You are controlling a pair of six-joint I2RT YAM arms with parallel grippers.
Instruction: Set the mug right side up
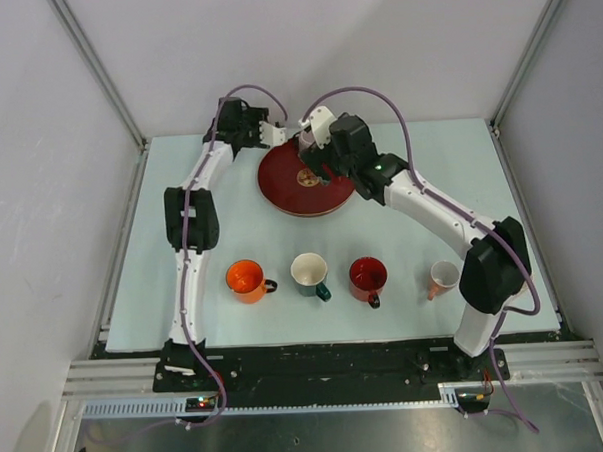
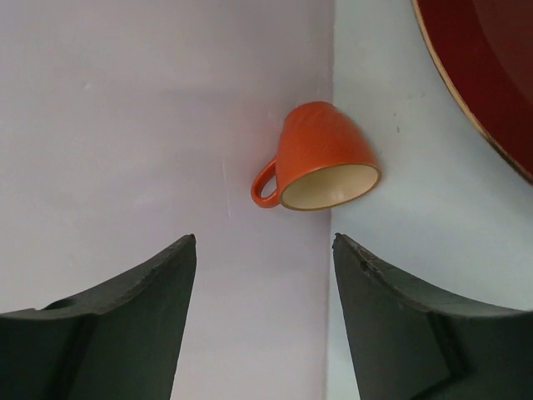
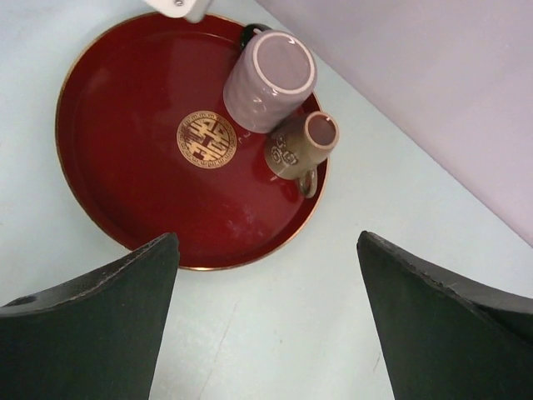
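A lavender mug [image 3: 268,81] and a small olive-brown mug [image 3: 301,146] stand bottom up at the far edge of the round red tray [image 3: 141,200]. My right gripper [image 3: 266,250] hovers open and empty over the tray's right side. An orange mug [image 2: 321,158] lies tilted on its side where the table meets the back wall. My left gripper [image 2: 264,242] is open and empty just short of it, at the tray's back left [image 1: 275,135]. That orange mug is hidden in the top view.
Along the table's front stand an upright orange mug [image 1: 246,279], a white and teal mug [image 1: 310,272] and a red mug [image 1: 368,277]. A small pink mug [image 1: 443,278] stands upright. The back wall is close behind both grippers.
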